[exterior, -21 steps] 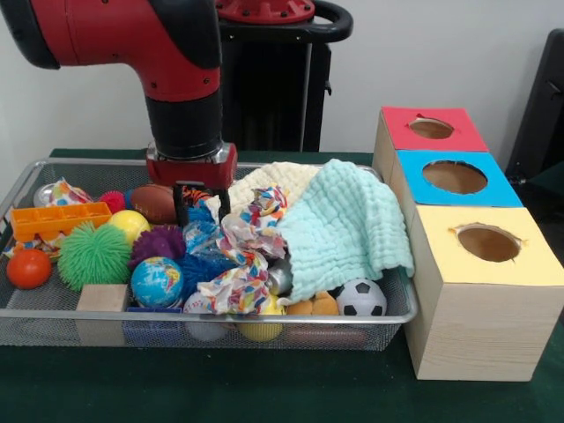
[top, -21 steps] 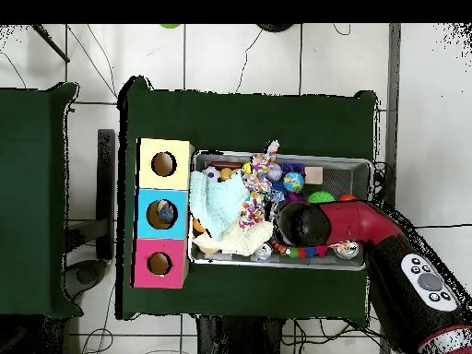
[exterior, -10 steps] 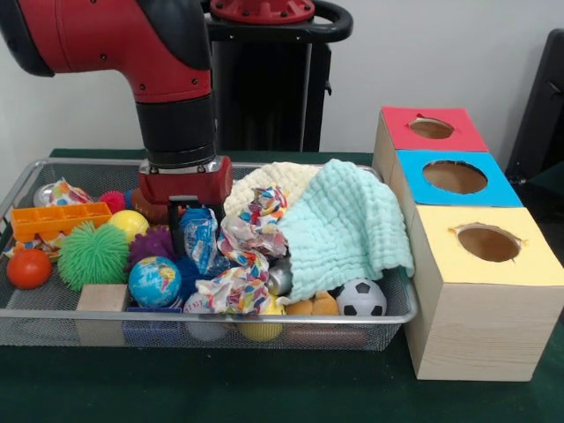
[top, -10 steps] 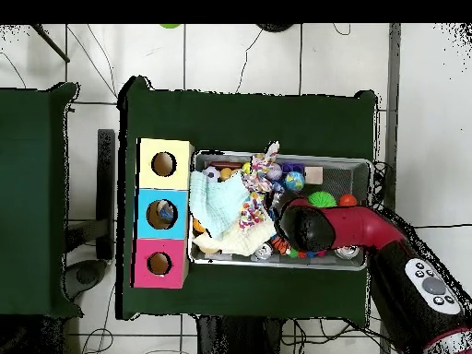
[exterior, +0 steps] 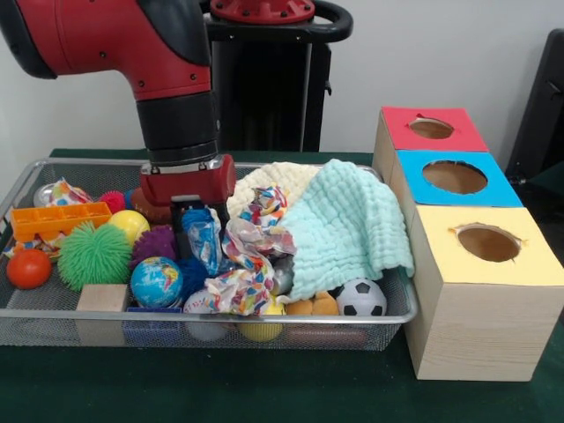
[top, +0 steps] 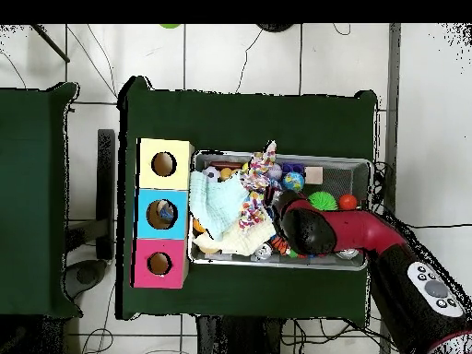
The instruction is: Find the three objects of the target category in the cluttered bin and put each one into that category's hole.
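We see the gripper (exterior: 199, 214) down in the wire mesh bin (exterior: 398, 291), its jaws pinching a blue crinkly wrapper (exterior: 204, 238) held just above the clutter. The globe ball (exterior: 156, 281) sits below it, the mint cloth (exterior: 348, 225) to one side. Beside the bin stands the wooden box (exterior: 480, 300) with red, blue and yellow holes.

The hand (exterior: 199, 222) grips a blue crinkly wrapper (exterior: 203, 238) above the wire bin (exterior: 398, 310).
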Available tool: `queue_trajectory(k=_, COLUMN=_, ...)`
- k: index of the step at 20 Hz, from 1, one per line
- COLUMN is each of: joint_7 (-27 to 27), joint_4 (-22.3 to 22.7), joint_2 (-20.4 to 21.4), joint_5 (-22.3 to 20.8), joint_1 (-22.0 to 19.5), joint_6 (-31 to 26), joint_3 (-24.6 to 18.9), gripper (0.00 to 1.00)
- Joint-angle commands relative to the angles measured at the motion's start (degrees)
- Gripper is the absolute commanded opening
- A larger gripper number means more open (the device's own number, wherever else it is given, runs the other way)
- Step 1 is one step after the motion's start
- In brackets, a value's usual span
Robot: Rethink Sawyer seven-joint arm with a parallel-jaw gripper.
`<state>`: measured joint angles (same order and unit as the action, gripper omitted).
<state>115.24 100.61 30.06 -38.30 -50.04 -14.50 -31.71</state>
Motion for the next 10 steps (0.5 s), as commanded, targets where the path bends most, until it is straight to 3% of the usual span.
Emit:
queue_trajectory(k=1, joint_7=1.83, joint_4=2.00, joint_2=-2.10, joint_5=1.50, joint_1=-0.10, joint_6=1.50, joint_3=-2.90, gripper=1.00)
queue_trajectory(k=6, joint_7=0.04, joint_4=-0.05, joint_2=-1.36, joint_5=2.19, joint_1=3.31, joint_6=-5.93, joint_3=0.43, gripper=1.00)
queue_trajectory(k=7, joint_7=-0.36, joint_4=-0.29, joint_2=-1.35, joint_5=2.52, joint_1=3.68, joint_6=-6.98, joint_3=0.89, gripper=0.00)
queue_trajectory(k=10, joint_7=-1.03, joint_4=-2.09, joint_2=-0.47, joint_5=3.09, joint_1=6.53, joint_6=-12.79, joint_3=3.44, gripper=0.00)
